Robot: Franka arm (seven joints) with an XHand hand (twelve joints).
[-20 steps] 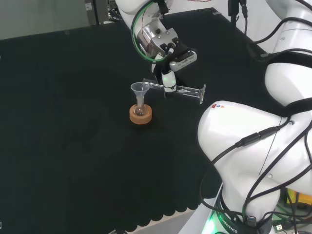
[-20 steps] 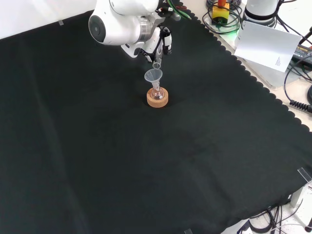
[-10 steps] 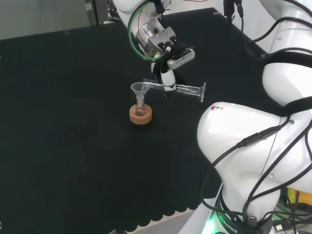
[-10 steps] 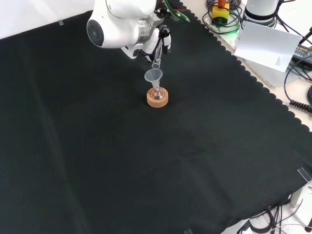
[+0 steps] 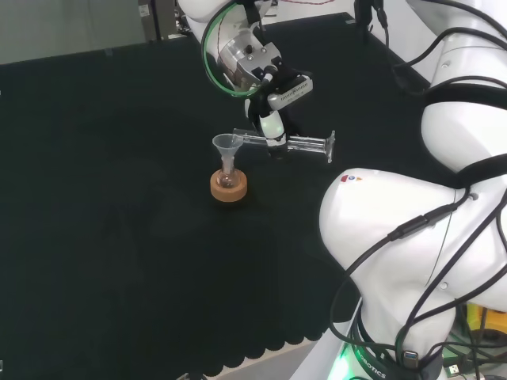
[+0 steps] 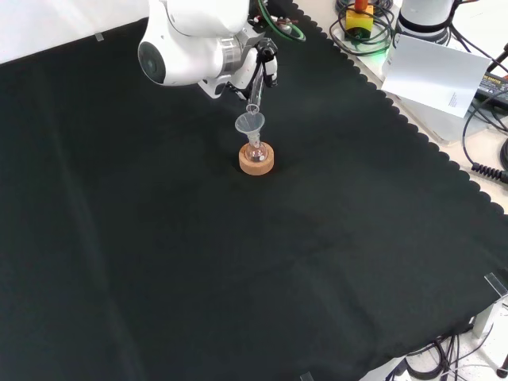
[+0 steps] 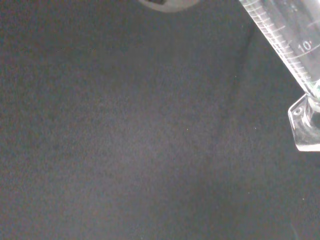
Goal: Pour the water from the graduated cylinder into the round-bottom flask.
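Overhead, the hand (image 5: 272,127) grips the graduated cylinder (image 5: 297,144) tipped nearly level, its mouth at the funnel (image 5: 226,146) atop the round-bottom flask (image 5: 228,180) on a cork ring (image 5: 229,188).

Even, fairly bright overhead light falls on the black cloth (image 6: 238,278), leaving it matte with hardly any shadows. White arm links (image 5: 412,237) show glare. The wrist view is dim and grainy.

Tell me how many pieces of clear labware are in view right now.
3: the graduated cylinder lying nearly level in the hand, the funnel under its mouth, and the round-bottom flask beneath, on the cork ring. Other clear ware could go unseen.
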